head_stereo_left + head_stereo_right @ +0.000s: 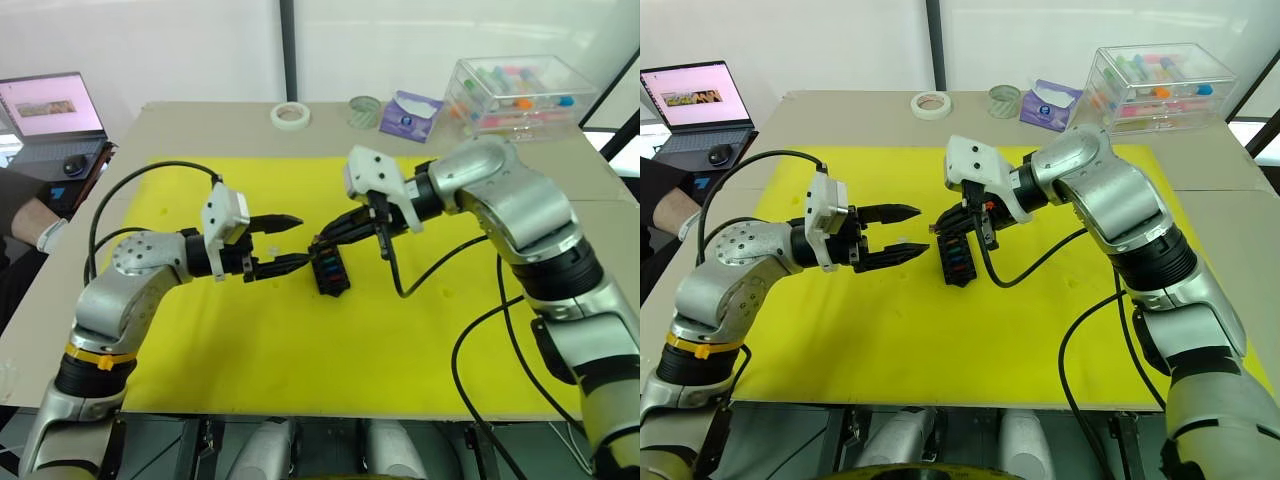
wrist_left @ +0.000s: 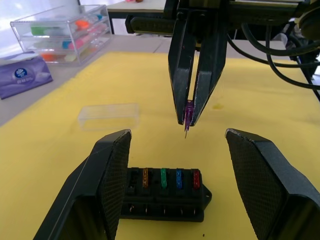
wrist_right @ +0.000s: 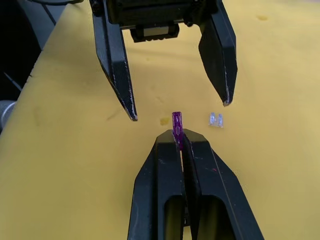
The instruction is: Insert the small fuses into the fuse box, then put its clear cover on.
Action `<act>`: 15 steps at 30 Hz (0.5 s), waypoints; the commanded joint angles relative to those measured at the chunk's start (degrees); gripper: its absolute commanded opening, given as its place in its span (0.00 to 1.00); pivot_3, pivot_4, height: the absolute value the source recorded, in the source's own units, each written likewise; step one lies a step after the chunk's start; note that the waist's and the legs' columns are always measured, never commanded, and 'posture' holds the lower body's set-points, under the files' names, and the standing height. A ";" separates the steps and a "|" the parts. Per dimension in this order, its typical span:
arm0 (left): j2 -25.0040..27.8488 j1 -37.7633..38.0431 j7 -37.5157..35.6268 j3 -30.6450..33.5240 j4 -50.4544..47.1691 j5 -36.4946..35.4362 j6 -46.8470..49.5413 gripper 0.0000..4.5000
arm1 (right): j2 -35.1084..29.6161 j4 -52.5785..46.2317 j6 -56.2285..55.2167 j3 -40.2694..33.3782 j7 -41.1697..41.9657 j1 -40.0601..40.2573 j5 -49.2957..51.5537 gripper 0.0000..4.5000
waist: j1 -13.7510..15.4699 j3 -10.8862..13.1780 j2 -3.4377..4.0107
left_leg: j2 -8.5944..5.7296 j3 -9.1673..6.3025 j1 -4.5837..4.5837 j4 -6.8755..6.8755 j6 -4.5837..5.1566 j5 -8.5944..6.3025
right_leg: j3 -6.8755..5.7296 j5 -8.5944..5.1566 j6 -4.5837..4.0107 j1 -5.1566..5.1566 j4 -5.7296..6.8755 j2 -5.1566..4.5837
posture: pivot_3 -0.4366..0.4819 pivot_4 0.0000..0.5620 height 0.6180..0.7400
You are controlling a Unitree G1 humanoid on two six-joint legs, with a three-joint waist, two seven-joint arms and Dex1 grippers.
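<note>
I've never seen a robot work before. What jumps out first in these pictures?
Two silver arms meet over a bright yellow mat. The right gripper pinches a tiny purple fuse just above the black fuse box, which already carries orange, green, blue and red fuses. The left gripper waits open beside the box, and the clear cover lies on the mat nearby.

A beige desk [image 1: 200,125] carries a yellow mat [image 1: 300,340]. At its far edge sit a tape roll [image 1: 290,115], tissue pack [image 1: 408,115] and clear drawer box [image 1: 520,95]; a laptop [image 1: 50,110] stands far left before white walls.
</note>
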 commanded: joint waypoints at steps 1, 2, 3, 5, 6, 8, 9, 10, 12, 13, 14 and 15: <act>0.30 -1.19 -1.02 0.12 -0.63 0.29 -1.25 0.66 | -0.46 -1.95 -1.20 -0.49 0.20 -0.44 -0.47 0.00 | 0.02 0.00 0.00 | 0.00 0.00 0.00 0.00 0.00 0.00 | 0.00 0.00 0.00 0.00 0.00 0.00 | 0.48 0.27 1.00; 0.25 -1.21 -1.10 0.08 -0.57 0.35 -1.31 0.62 | -0.41 -2.04 -1.23 -0.51 0.21 -0.46 -0.52 0.00 | 0.00 0.00 0.00 | 0.00 0.00 0.00 0.00 0.00 0.00 | 0.00 0.00 0.00 0.00 0.00 0.00 | 0.48 0.27 1.00; 0.22 -1.17 -1.23 -0.01 -0.58 0.41 -1.29 0.58 | -0.34 -2.21 -1.17 -0.55 0.19 -0.49 -0.48 0.00 | 0.00 0.00 0.00 | 0.00 0.00 0.00 0.00 0.00 0.00 | 0.00 0.00 0.00 0.00 0.00 0.00 | 0.48 0.27 1.00; 0.00 -1.06 -1.41 -0.14 -0.73 0.46 -1.29 0.43 | -0.26 -2.59 -1.18 -0.56 0.20 -0.58 -0.47 0.00 | -0.01 0.00 0.00 | 0.00 0.00 0.00 0.00 0.00 0.00 | 0.00 0.00 0.00 0.00 0.00 0.00 | 0.48 0.27 1.00; -0.15 -1.05 -1.45 -0.19 -0.76 0.39 -1.21 0.36 | -0.21 -2.67 -1.29 -0.52 0.22 -0.65 -0.56 0.00 | 0.00 0.00 0.00 | 0.00 0.00 0.00 0.00 0.00 0.00 | 0.00 0.00 0.00 0.00 0.00 0.00 | 0.48 0.27 1.00; -0.41 -1.09 -1.64 -0.46 -0.73 0.62 -1.49 0.19 | -0.18 -2.75 -1.89 -0.34 0.27 -0.67 -0.99 0.00 | 0.03 0.00 0.00 | 0.00 0.00 0.00 0.00 0.00 0.00 | 0.00 0.00 0.00 0.00 0.00 0.00 | 0.48 0.27 1.00; -0.47 -1.11 -1.74 -0.55 -0.67 0.73 -1.57 0.10 | -0.15 -2.80 -2.15 -0.21 0.29 -0.68 -1.21 0.00 | 0.03 0.00 0.00 | 0.00 0.00 0.00 0.00 0.00 0.00 | 0.00 0.00 0.00 0.00 0.00 0.00 | 0.48 0.27 1.00; -0.52 -1.10 -1.84 -0.62 -0.59 0.87 -1.64 0.03 | -0.03 -2.86 -2.15 -0.17 0.19 -0.69 -1.28 0.00 | 0.03 0.00 0.00 | 0.00 0.00 0.00 0.01 0.00 0.00 | 0.00 0.00 0.00 0.00 0.00 0.00 | 0.48 0.27 1.00; -0.70 -1.25 -1.97 -0.73 -0.40 1.12 -1.68 0.01 | 0.24 -3.01 -2.37 -0.11 0.01 -0.74 -1.48 0.00 | 0.01 0.00 0.00 | 0.00 0.00 0.00 0.00 0.00 0.00 | 0.00 0.00 0.00 0.00 0.00 0.00 | 0.48 0.27 1.00; -0.80 -1.34 -2.04 -0.78 -0.30 1.26 -1.71 0.01 | 0.39 -3.04 -2.39 -0.12 -0.15 -0.79 -1.53 0.00 | -0.01 0.00 0.00 | 0.00 0.00 0.00 0.00 0.00 0.00 | 0.00 0.00 0.00 0.00 0.00 0.00 | 0.48 0.27 1.00; -0.87 -1.41 -2.09 -0.80 -0.23 1.35 -1.72 0.01 | 0.46 -3.04 -2.41 -0.11 -0.25 -0.83 -1.56 0.00 | -0.01 0.00 0.00 | 0.00 0.00 0.00 0.00 0.00 0.00 | 0.00 0.00 0.00 0.00 0.00 0.00 | 0.48 0.27 1.00; -0.92 -1.47 -2.15 -0.81 -0.15 1.42 -1.75 0.01 | 0.46 -3.02 -2.58 -0.08 -0.31 -0.84 -1.66 0.00 | -0.01 0.00 0.00 | 0.00 0.00 0.00 0.00 0.00 0.00 | 0.00 0.00 0.00 0.00 0.00 0.00 | 0.48 0.27 1.00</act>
